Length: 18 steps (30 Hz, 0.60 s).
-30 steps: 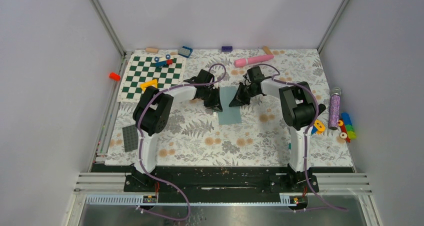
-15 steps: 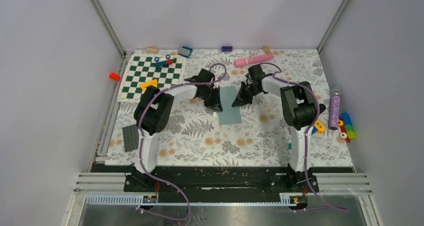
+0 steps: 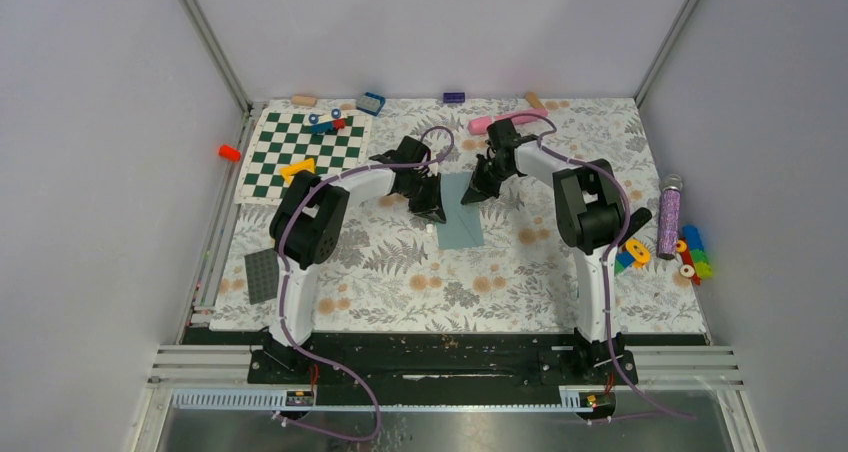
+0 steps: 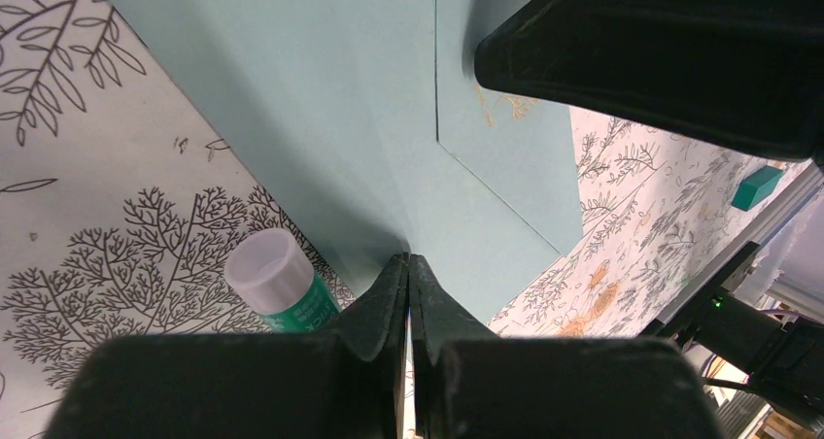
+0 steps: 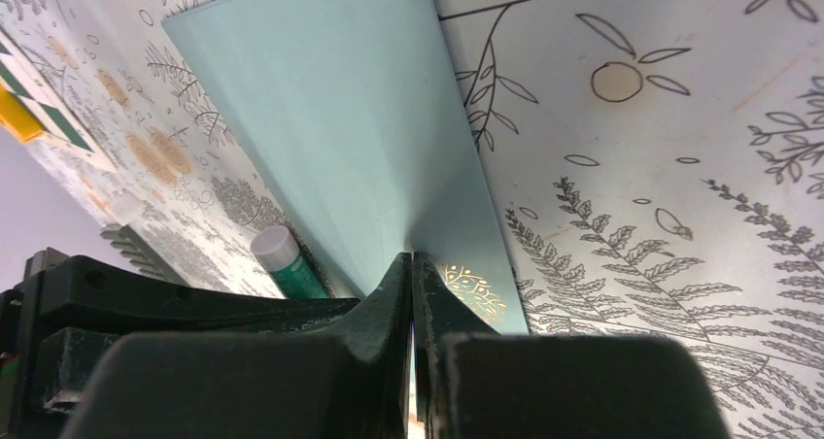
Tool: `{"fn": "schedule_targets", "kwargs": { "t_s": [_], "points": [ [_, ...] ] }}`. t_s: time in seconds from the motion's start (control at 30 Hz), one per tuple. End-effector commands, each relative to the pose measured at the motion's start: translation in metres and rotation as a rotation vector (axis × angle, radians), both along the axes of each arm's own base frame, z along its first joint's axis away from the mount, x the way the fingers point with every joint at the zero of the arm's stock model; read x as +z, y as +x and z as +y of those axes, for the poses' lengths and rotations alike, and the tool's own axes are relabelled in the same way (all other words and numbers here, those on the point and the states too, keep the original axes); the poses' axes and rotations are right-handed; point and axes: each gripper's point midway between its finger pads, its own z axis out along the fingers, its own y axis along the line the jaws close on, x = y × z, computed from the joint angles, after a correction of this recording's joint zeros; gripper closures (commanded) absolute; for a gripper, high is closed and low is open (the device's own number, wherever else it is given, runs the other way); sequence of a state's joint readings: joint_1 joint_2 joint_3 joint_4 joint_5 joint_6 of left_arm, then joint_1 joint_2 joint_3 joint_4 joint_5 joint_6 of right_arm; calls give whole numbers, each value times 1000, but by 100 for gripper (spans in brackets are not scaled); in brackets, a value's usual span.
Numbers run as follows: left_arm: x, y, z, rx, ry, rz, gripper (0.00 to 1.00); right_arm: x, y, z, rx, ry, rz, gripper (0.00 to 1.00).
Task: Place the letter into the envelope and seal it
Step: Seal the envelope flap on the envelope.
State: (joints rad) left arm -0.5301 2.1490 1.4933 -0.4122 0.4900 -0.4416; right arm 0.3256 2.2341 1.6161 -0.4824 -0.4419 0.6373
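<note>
The grey-teal envelope [image 3: 458, 222] lies flat on the floral mat at mid-table, its flap folded down. My left gripper [image 3: 436, 213] is shut, its closed tips resting on the envelope's left edge [image 4: 369, 99]. My right gripper [image 3: 468, 197] is also shut, tips pressed on the envelope [image 5: 340, 99] near its middle, beside a gold leaf print [image 5: 471, 288]. Neither holds anything. A green glue stick with a white cap [image 4: 277, 284] [image 5: 287, 261] lies against the envelope's left edge by the left fingers. The letter is out of view.
A green-and-white chequered board [image 3: 300, 157] with small toys sits at the back left, a pink cylinder [image 3: 480, 124] behind the right gripper. A dark studded plate [image 3: 260, 275] lies front left. A purple glitter tube [image 3: 668, 217] and coloured blocks [image 3: 692, 257] lie right.
The right arm has swung its wrist toward the far side, and its shut tips have slid slightly farther along the envelope. The left arm and the envelope have stayed put.
</note>
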Motion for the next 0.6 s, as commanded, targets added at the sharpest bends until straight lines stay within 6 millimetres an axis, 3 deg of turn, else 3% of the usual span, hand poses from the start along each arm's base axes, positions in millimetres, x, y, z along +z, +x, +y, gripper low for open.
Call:
{"fn": "schedule_targets", "kwargs": {
  "t_s": [0.0,0.23,0.57],
  "points": [
    [-11,-2,1,-18,32,8,100,2,-12,-9,52,-150,-34,100],
    [-1,-1,-2,-24,4,-14,100,-6,-37,-14,110,-235,-43,100],
    [53,12,-31,-97,-143,-75,100,-7,-45,-14,121,-233,-54,100]
  ]
}}
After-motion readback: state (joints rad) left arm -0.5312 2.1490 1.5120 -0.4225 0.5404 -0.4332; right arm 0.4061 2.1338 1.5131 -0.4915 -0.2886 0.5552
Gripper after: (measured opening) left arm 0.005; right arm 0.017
